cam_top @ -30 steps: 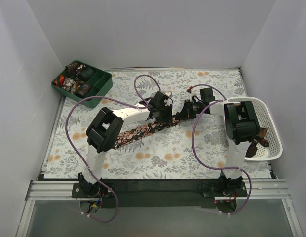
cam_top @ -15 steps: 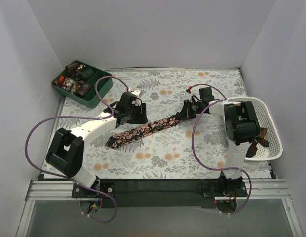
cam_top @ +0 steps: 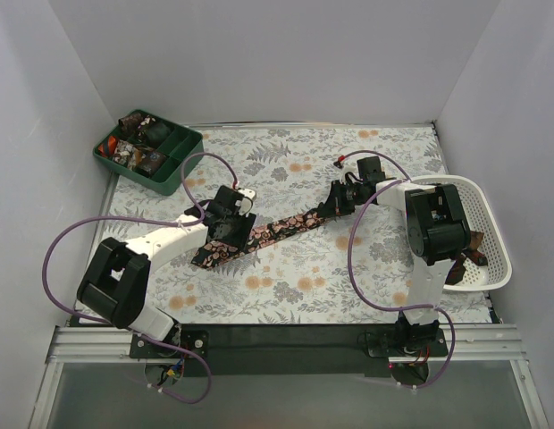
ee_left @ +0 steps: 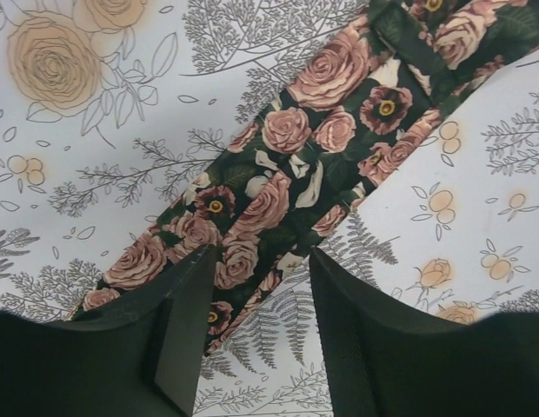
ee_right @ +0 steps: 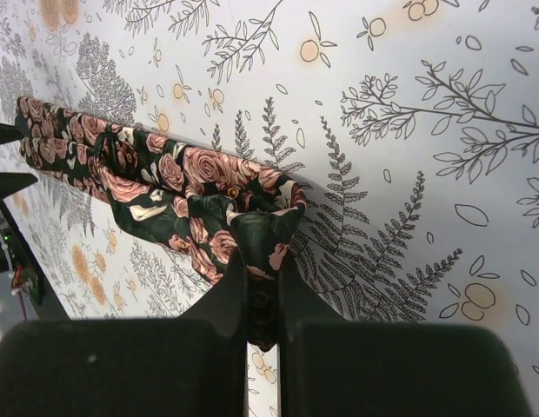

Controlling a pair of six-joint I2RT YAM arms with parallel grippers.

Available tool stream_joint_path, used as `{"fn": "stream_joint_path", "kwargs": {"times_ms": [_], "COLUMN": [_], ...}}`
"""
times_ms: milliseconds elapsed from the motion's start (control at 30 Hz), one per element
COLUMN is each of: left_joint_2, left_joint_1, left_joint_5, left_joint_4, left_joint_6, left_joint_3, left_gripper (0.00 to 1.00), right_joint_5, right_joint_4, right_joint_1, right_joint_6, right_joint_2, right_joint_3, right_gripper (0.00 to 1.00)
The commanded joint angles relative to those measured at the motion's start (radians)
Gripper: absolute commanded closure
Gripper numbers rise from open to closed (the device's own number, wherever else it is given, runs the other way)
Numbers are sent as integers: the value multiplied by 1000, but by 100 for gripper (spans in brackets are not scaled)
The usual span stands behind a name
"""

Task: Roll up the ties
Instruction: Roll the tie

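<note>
We see 1 long dark necktie with a pink rose print [cam_top: 277, 231] lying diagonally across the middle of the floral tablecloth [cam_top: 295, 295]. The right gripper [ee_right: 261, 261] is pressed together, pinching the tie's narrow far-right end. The left gripper [ee_left: 261, 256] is spread over the wide near-left end; we cannot tell if it touches the fabric.

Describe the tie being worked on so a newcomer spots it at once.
At the middle of the flower-printed table cover, a dark tie with pink roses lies diagonally. Unlike the rolled ties in the green tray, it is stretched out.
</note>
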Motion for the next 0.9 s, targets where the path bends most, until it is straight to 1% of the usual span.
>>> {"fn": "stream_joint_path", "kwargs": {"times_ms": [0,133,267,367,400,500,667,867], "left_joint_2": [6,46,81,103,104,107,112,121], "left_joint_1": [-2,-2,-2,-2,-2,-2,-2,4], "left_joint_5": [-64,-48,-53,-70,-82,-112,-120,-159], "left_joint_4": [12,22,26,23,22,5,-21,-80], "left_joint_6": [72,82,95,101,104,115,121,87], "left_joint_3": [6,-4,-11,-6,-3,9,22,9], "left_gripper": [57,63,70,81,88,100,100,100], "right_joint_5": [70,82,90,103,113,128,163,295], "right_joint_4": [-48,-53,-64,-81,-87,-108,-134,-171], "right_joint_1": [16,16,19,21,19,19,19,21], "right_joint_6": [-35,-40,-48,-60,-66,-83,-98,-117], "right_joint_2": [-21,-27,-32,-33,-35,-38,-44,-87], "right_joint_3": [16,14,22,29,32,38,46,77], "right_gripper": [99,99,99,99,99,99,99,99]}}
